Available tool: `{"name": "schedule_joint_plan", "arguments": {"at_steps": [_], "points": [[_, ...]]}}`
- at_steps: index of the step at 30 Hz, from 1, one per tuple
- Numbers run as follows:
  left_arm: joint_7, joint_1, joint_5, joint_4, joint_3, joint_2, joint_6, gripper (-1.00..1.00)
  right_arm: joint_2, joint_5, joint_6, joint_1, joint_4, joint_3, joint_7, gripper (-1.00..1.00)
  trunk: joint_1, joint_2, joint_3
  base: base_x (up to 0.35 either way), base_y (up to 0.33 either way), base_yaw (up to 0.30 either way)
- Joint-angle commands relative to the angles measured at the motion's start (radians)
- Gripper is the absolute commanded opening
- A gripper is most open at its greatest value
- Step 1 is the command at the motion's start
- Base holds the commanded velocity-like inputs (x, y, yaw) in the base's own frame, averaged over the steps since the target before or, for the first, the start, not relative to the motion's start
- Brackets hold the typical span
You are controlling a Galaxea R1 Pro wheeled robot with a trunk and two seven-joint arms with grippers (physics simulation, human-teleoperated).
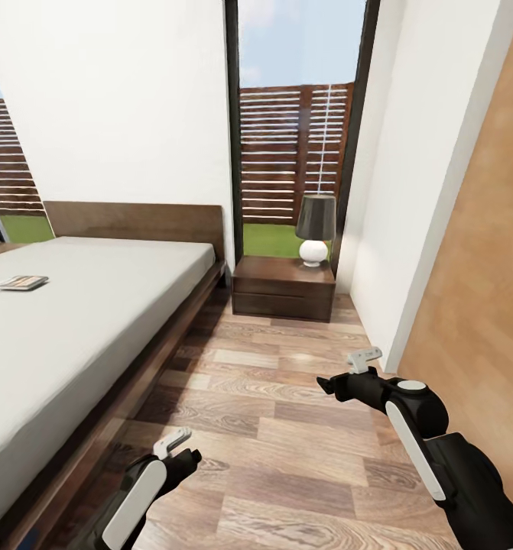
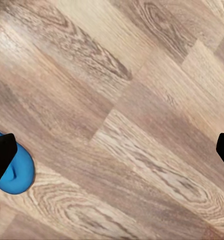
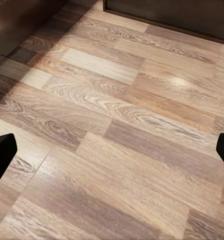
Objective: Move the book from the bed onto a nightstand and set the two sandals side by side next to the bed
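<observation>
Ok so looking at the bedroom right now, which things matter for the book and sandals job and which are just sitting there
Part of the job:
- book, lying on the bed
- bed
- nightstand, beside the bed's head end
- one blue sandal on the floor, seen partly in the left wrist view
- left gripper and right gripper, both open over bare floor

Just there:
- table lamp on the nightstand
- fence outside the window

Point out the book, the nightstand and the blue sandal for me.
book (image 1: pixel 21 283), head view, middle of its cover.
nightstand (image 1: pixel 284 294), head view, drawer front.
blue sandal (image 2: pixel 19 170), left wrist view, rounded end of the sole.
</observation>
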Motion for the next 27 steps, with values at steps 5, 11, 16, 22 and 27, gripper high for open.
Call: {"name": "schedule_joint_plan", "arguments": {"at_steps": [5, 11, 16, 22, 27], "points": [[0.007, -0.001, 0.008, -0.001, -0.005, -0.003, 0.0, 1.0, -0.001, -0.001, 0.004, -0.001, -0.001, 0.003, 0.001, 1.0, 0.0, 0.0, -0.001, 0.0, -0.002, 0.0], [0.004, -0.001, 0.008, -0.001, -0.007, 0.0, -0.001, 1.0, -0.001, -0.001, 0.005, -0.001, -0.001, 0.003, 0.001, 1.0, 0.0, 0.0, -0.001, 0.026, -0.1, 0.0], [0.003, -0.001, 0.007, -0.001, -0.008, 0.001, -0.001, 1.0, -0.001, -0.001, 0.011, -0.002, -0.001, 0.004, 0.001, 1.0, 0.0, 0.0, -0.002, 0.093, -0.249, -0.009], [0.003, -0.001, 0.007, -0.001, -0.009, -0.001, -0.001, 1.0, -0.001, -0.001, 0.014, -0.003, -0.001, 0.004, 0.0, 1.0, 0.0, 0.0, -0.008, 0.126, -0.296, -0.047], [0.003, -0.001, 0.007, -0.001, -0.009, 0.0, -0.002, 1.0, -0.001, -0.001, 0.014, -0.002, -0.001, 0.004, 0.0, 1.0, 0.0, 0.0, -0.015, 0.118, -0.265, -0.07]]}}
